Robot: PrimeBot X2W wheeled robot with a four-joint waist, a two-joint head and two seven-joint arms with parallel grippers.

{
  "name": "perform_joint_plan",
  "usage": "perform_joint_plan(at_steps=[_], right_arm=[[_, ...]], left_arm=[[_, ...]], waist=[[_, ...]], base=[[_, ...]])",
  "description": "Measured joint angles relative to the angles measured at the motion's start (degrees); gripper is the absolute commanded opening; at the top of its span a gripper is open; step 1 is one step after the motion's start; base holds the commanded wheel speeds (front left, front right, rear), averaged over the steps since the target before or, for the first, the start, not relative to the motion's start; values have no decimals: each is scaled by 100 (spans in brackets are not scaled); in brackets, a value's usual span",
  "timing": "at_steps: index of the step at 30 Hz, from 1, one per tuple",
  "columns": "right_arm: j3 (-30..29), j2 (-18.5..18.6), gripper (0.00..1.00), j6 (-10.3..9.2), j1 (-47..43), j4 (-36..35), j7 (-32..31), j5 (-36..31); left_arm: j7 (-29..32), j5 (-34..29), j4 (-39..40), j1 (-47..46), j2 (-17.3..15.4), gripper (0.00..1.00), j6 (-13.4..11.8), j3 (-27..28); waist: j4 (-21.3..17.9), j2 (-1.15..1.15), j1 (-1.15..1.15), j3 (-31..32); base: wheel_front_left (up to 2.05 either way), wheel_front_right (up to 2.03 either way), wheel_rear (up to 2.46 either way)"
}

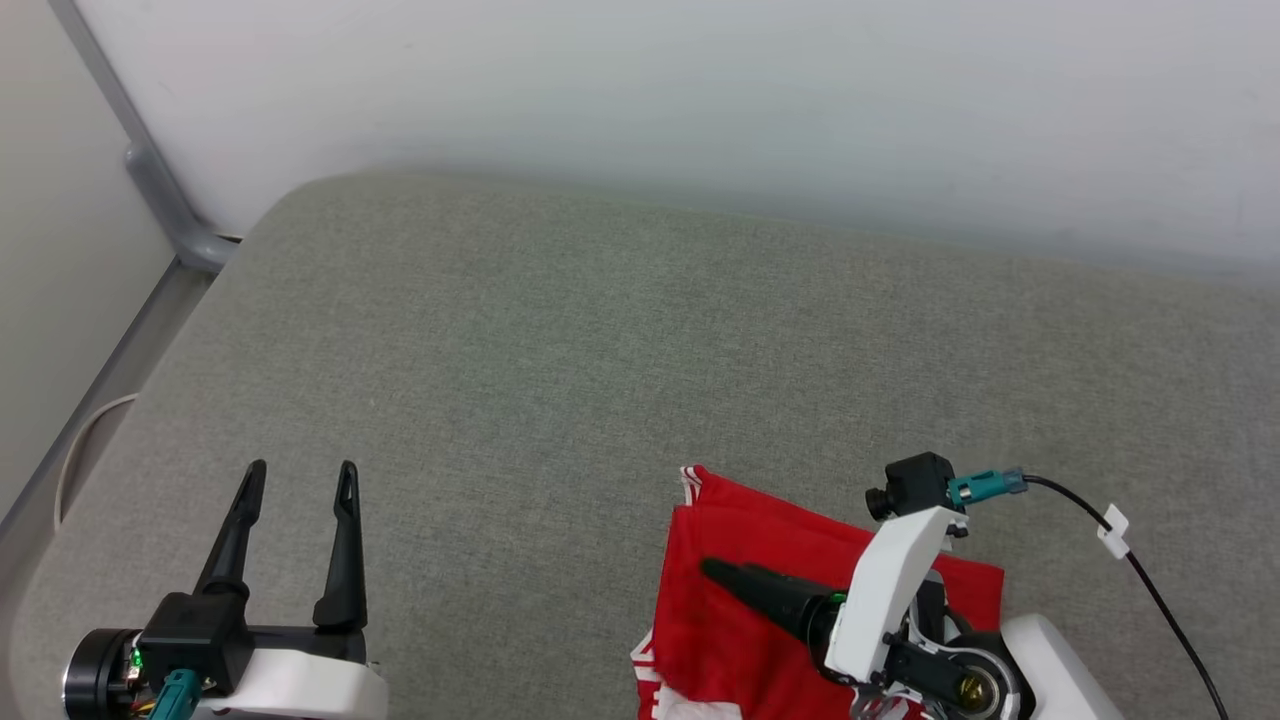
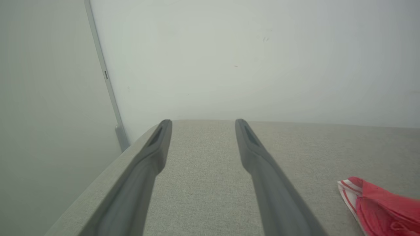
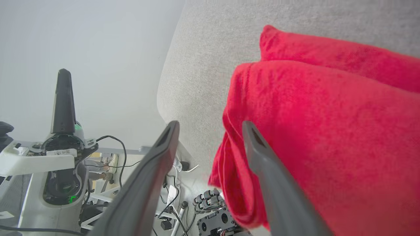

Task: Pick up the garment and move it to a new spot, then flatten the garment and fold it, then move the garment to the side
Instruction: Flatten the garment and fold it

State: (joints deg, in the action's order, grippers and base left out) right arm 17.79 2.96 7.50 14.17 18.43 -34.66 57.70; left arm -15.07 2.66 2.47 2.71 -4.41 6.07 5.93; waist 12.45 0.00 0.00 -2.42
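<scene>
Your right tool (image 3: 210, 124) stands wide, its two long dark fingers spread with a clear gap at the tips and nothing clamped between them. In the head view you see just one of those fingers, lying over red cloth. The other is hidden beneath it.

The garment (image 3: 328, 131) lies just beside and beneath this tool. In the right wrist view its folded edge falls between the two fingers, and the finger on that view's right crosses in front of the red fabric. You cannot tell whether that finger touches the cloth.

The garment is soft, slightly fuzzy red fabric, bunched in thick rounded folds, with striped trim (image 1: 692, 485) in red and white at its far corner. The head view's bottom edge cuts off its near part, and the arm covers more of it. It rests on the near right of a grey upholstered surface (image 1: 600, 330), woven in texture and rounded at the corner. One fold seems to droop past the near edge.

Your left tool (image 1: 302, 470) is also spread wide and empty, over the near left of that surface and well apart from the garment. A black cable (image 1: 1150, 570) with a white tag trails off to the right.
</scene>
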Motion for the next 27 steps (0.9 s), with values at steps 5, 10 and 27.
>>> perform_joint_plan(at_steps=[5,10,27], right_arm=[[-20,3,100,0,64,-286,-1,-149],[-44,532,100,0,326,-978,332,-956],[-566,2735,100,1,32,-1694,3495,-2969]], left_arm=[[0,-12,12,-1,-10,100,35,10],[0,-38,102,-18,-4,100,51,-83],[0,96,287,-208,118,100,40,-488]], waist=[[-139,0,0,65],[-360,0,0,104],[-1237,0,0,37]], base=[[0,0,0],[0,0,0],[0,0,0]])
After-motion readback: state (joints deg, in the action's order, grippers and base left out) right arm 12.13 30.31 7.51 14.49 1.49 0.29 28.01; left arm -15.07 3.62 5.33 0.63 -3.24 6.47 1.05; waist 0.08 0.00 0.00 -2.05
